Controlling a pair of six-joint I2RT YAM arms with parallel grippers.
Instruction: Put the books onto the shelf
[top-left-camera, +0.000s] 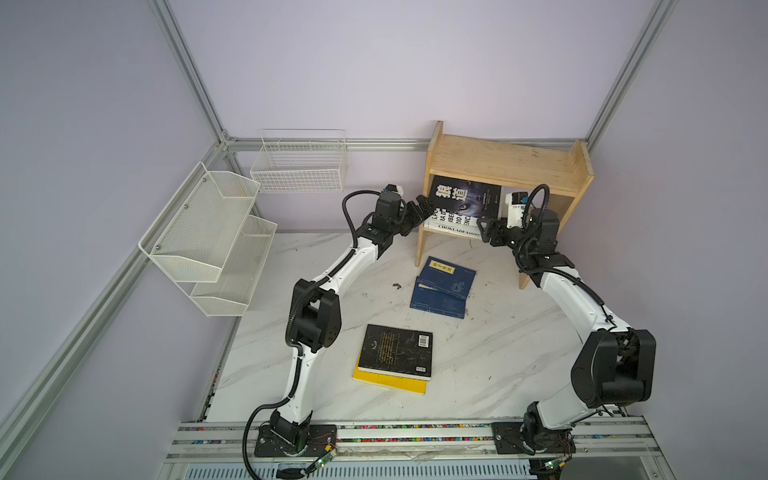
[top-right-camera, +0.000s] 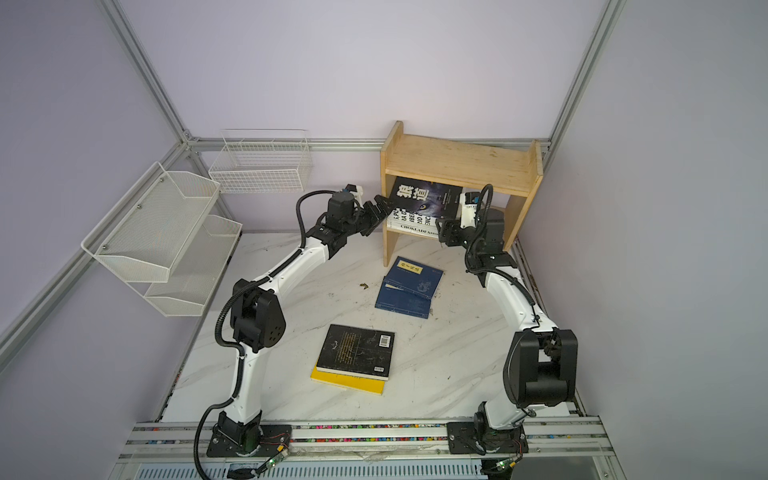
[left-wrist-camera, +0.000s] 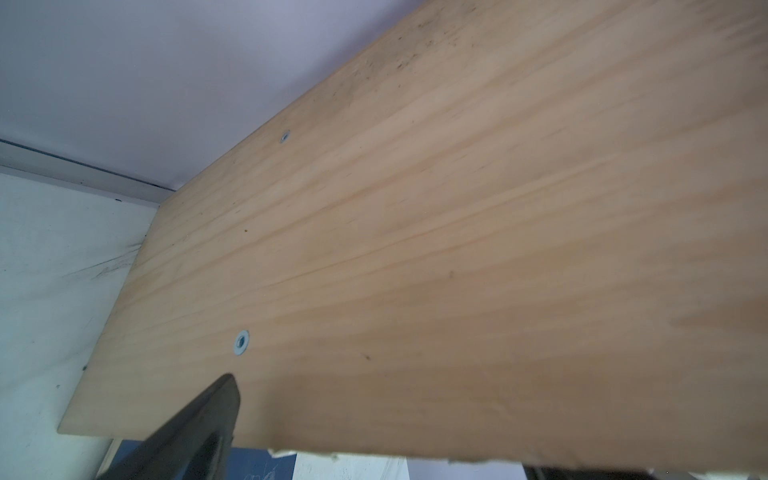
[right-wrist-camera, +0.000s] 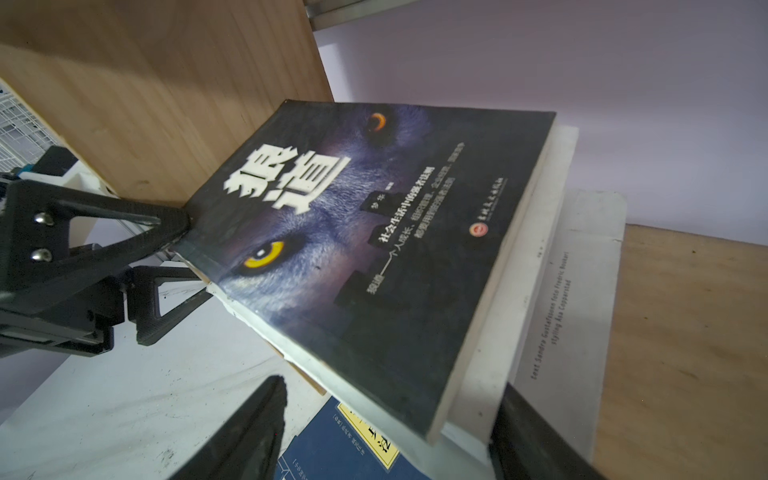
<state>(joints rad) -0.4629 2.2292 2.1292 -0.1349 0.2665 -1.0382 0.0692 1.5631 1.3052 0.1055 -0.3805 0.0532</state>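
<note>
The light wooden shelf (top-left-camera: 507, 164) (top-right-camera: 457, 160) stands at the back right. On its lower tier a black book with a wolf's eyes (top-left-camera: 465, 197) (right-wrist-camera: 374, 257) lies askew on two white books (top-left-camera: 451, 229) (right-wrist-camera: 573, 299). My left gripper (top-left-camera: 424, 206) (left-wrist-camera: 386, 455) is open at the shelf's left front edge, and one of its fingertips (right-wrist-camera: 183, 226) touches the black book's corner. My right gripper (top-left-camera: 483, 232) (right-wrist-camera: 390, 436) is open around the stack's front corner. Two navy books (top-left-camera: 442, 286) and a black book (top-left-camera: 395, 351) on a yellow one (top-left-camera: 388, 383) lie on the table.
A white mesh tiered rack (top-left-camera: 208, 237) and a white wire basket (top-left-camera: 299, 162) hang on the left and back walls. A small scrap (top-left-camera: 397, 285) lies on the marble table (top-left-camera: 498, 353) left of the navy books. The shelf's upper tier holds nothing.
</note>
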